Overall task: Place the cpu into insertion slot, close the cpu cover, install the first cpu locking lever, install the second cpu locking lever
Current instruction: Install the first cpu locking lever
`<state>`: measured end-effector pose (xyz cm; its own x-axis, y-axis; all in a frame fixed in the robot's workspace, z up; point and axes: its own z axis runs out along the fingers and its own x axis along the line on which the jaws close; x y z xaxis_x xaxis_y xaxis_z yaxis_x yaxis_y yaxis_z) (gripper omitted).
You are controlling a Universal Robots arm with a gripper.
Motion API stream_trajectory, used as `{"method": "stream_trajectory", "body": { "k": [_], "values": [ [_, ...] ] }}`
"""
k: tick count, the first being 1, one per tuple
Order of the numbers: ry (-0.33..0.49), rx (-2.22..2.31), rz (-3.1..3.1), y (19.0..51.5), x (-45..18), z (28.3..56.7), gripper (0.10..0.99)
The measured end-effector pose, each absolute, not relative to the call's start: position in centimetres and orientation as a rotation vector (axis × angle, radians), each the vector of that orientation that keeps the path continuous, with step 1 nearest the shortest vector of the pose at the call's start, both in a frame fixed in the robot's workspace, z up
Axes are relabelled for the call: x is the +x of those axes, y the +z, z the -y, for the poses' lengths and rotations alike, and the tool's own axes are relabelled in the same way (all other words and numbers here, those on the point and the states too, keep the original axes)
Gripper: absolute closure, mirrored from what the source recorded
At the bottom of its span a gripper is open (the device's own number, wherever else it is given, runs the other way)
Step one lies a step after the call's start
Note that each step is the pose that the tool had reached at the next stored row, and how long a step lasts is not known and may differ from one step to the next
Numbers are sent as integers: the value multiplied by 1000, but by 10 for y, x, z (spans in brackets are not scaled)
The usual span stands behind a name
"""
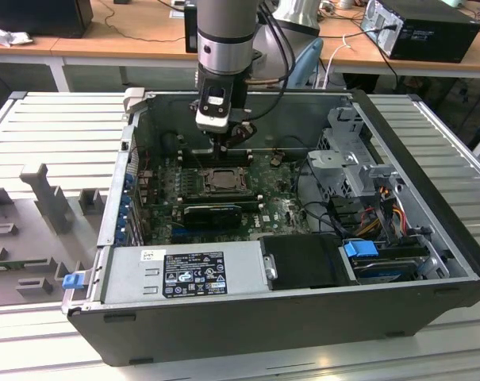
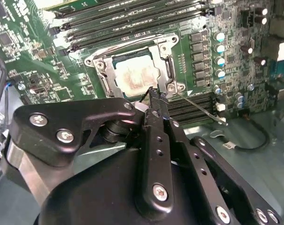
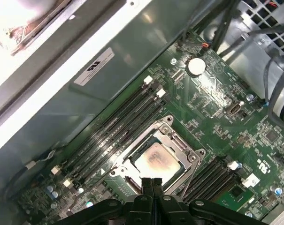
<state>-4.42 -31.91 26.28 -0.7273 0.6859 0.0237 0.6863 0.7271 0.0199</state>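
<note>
In the first wrist view the picture's edge cuts off the black two-fingered gripper [image 3: 150, 181], and its fingertips cover the near corner of the thin grey metal cpu cover [image 3: 188, 153]. In the exterior view the small square dark insertion slot [image 1: 221, 179] is too small for us to judge its levers.

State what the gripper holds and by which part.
Nothing, it appears: the gripper is shut with nothing between its fingers, tip beside the cpu cover.

Wooden desks [image 1: 120, 44] behind ribbed table [image 1: 61, 123]
</note>
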Motion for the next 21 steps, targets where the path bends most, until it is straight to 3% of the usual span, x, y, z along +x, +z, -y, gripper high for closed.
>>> {"method": "stream_trajectory", "body": {
  "k": [21],
  "values": [
    [-34,-613,3071,262,-44,319,980]
  ]
}}
